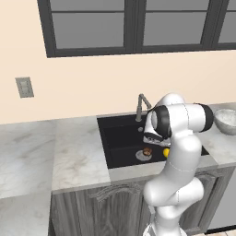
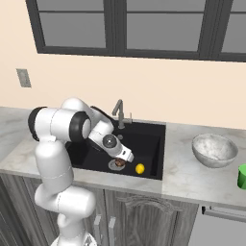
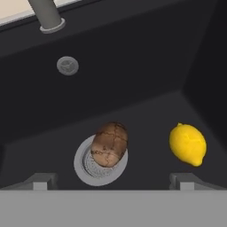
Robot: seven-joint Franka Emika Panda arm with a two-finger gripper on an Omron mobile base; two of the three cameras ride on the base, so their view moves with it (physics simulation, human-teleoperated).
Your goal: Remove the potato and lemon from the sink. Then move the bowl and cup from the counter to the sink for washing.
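The dark-brown potato (image 3: pixel 109 144) lies on the round metal drain (image 3: pixel 84 170) of the black sink (image 3: pixel 146 66). To its right on the sink floor rests the yellow lemon (image 3: pixel 188 144), a little apart from it. My gripper (image 3: pixel 113 181) hangs open well above the potato, touching nothing. From the base, the potato (image 2: pixel 120 164) and lemon (image 2: pixel 140 168) show under the hand (image 2: pixel 126 156). The marbled bowl (image 2: pixel 214 149) and the green cup (image 2: pixel 242 177) stand on the counter right of the sink.
A grey angled faucet (image 2: pixel 119 113) rises behind the basin, with a small round fitting (image 3: pixel 68 65) on the back wall. Marble counter (image 1: pixel 78 154) runs left of the sink, and glass-fronted cabinets are on the wall above.
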